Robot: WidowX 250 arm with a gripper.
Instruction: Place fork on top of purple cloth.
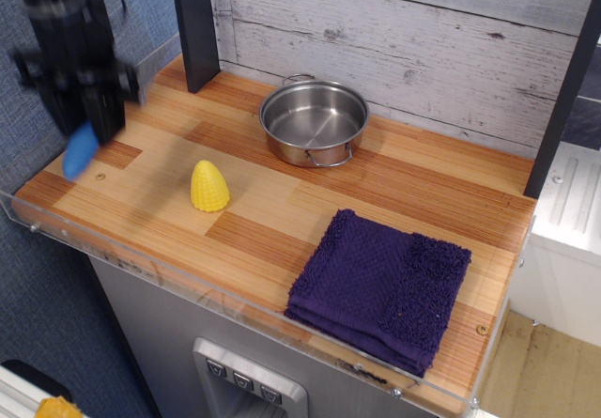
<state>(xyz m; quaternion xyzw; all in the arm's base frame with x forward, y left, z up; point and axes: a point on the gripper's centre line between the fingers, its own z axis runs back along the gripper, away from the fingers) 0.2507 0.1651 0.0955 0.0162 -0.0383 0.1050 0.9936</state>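
Note:
My gripper (86, 122) is at the far left, raised above the wooden counter, blurred by motion. It is shut on the fork (82, 150); only the blue handle end shows, hanging below the fingers, and the tines are hidden. The purple cloth (380, 287) lies folded at the front right of the counter, far from the gripper.
A yellow toy corn (208, 186) stands on the counter left of centre. A steel pan (314, 122) sits at the back centre by the plank wall. A dark post (195, 25) rises at the back left. A clear rim (188, 282) edges the counter's front.

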